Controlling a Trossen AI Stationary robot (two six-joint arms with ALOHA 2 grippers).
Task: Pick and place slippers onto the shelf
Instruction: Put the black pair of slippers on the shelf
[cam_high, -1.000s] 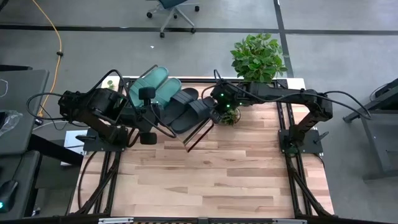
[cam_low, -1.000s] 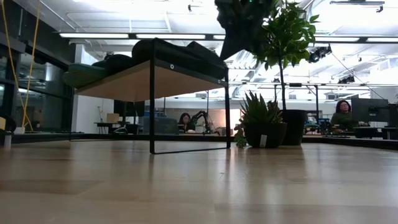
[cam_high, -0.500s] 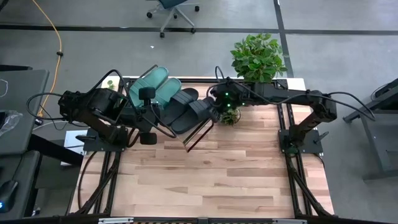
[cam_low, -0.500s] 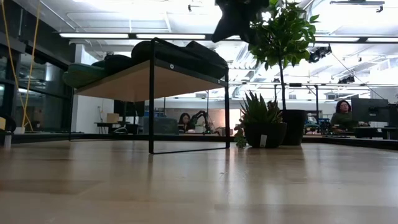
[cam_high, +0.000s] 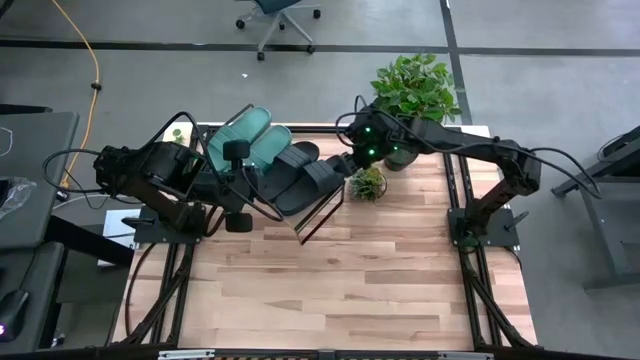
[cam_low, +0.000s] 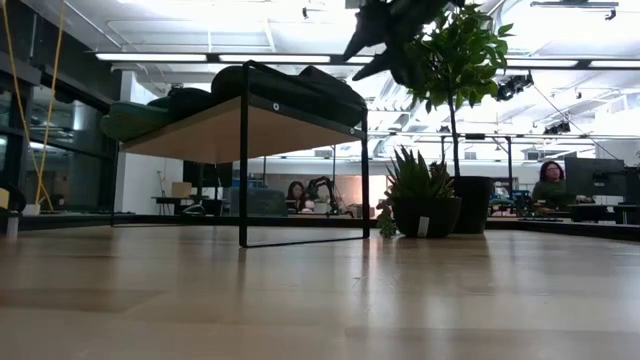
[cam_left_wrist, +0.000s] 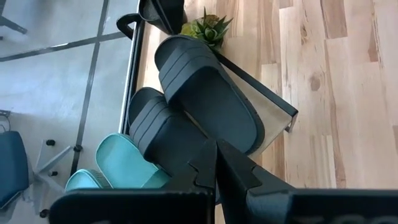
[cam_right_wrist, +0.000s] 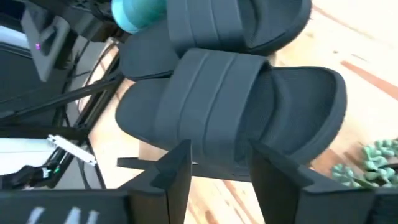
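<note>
The shelf (cam_high: 322, 212), a slanted wood board in a black wire frame, stands at the table's far left of centre. Two teal slippers (cam_high: 250, 140) and two black slippers (cam_high: 308, 172) lie on it side by side. My right gripper (cam_high: 352, 163) hovers open just off the right black slipper (cam_right_wrist: 236, 106), at the end nearest the small plant; its fingers (cam_right_wrist: 180, 171) stand apart in front of that end without touching it. My left gripper (cam_left_wrist: 216, 146) is shut with nothing in it, above the shelf's near left side (cam_high: 262, 195).
A small succulent in a pot (cam_high: 367, 183) stands right beside the shelf, below my right gripper. A taller leafy potted plant (cam_high: 415, 90) stands at the far edge behind the right arm. The near half of the wooden tabletop (cam_high: 330, 290) holds nothing.
My right gripper has opened and let go of the right black slipper, then drawn up and back toward the table's far edge, rolling as it went. The right black slipper stays on the shelf beside the other black one.
</note>
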